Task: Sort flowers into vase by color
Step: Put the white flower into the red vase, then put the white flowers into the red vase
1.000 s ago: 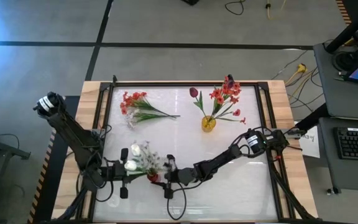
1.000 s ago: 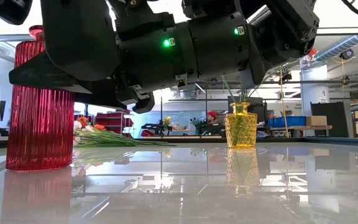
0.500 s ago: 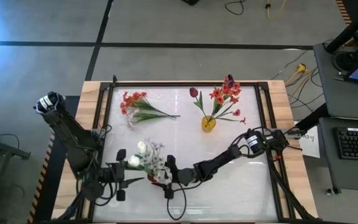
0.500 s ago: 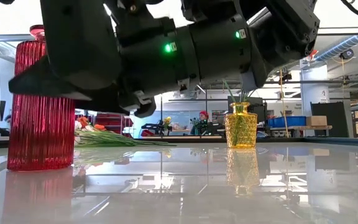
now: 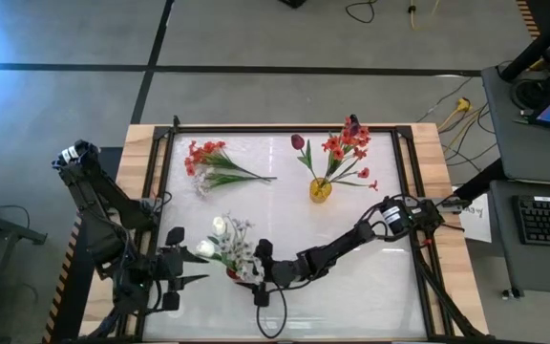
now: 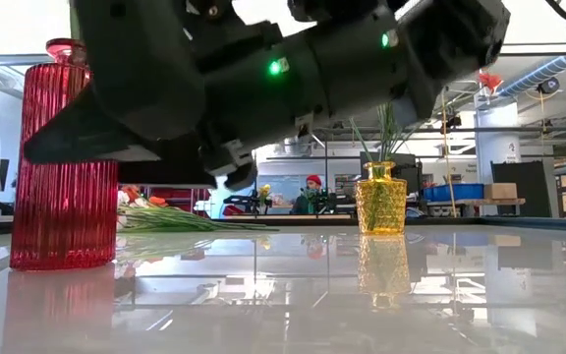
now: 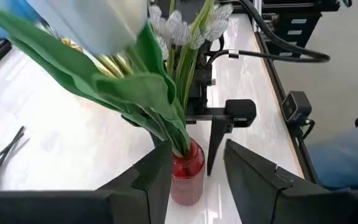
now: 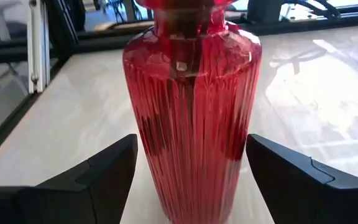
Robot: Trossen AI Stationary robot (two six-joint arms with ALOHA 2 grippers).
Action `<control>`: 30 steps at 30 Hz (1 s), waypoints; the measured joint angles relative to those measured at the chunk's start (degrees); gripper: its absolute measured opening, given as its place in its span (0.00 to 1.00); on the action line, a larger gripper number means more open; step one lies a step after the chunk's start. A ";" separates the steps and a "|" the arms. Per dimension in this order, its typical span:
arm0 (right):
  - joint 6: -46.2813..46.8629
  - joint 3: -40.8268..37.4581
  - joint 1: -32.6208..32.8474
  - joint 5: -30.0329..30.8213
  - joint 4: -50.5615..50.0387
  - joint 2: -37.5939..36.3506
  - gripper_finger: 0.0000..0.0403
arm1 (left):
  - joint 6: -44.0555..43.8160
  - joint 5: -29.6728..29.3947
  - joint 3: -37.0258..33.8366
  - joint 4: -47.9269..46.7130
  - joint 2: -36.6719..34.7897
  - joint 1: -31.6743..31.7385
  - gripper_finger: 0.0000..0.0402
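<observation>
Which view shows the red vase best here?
The right wrist view: the red vase fills the frame, ribbed and upright between open fingers. The low view shows it partly behind an arm. The left wrist view shows it small, below the flowers; the high view barely shows it.

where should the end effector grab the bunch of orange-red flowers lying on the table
Grip the bare green stems, where they taper together toward the table's middle, not the bulky orange-red blossom heads. The bunch lies flat, so come straight down from above with fingers straddling the stems crosswise.
</observation>
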 joint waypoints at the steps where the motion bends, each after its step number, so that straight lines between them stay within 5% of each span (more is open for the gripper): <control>1: 0.11 0.00 0.10 0.00 -1.93 -0.73 0.72 | -0.06 -0.02 0.74 -1.02 0.00 -0.04 0.33; 8: 0.49 0.02 1.02 0.61 -11.75 -5.30 0.73 | 1.88 -1.90 4.23 -4.22 -0.02 -0.09 0.33; 13: 5.46 0.11 3.41 0.59 -28.97 -12.00 0.72 | 5.40 -2.20 9.70 -7.57 -0.04 -0.26 0.33; 22: 8.31 0.13 7.02 0.84 -50.17 -28.70 0.69 | 28.56 -7.33 24.74 -7.54 -0.04 -0.15 0.33; 25: 6.25 0.13 6.89 1.17 -55.93 -34.61 0.67 | 36.05 -13.53 27.60 -7.63 -0.10 0.34 0.33; 30: -0.72 0.08 5.08 5.82 -60.49 -43.76 0.65 | 43.41 -12.90 29.42 -7.92 -2.16 3.86 0.32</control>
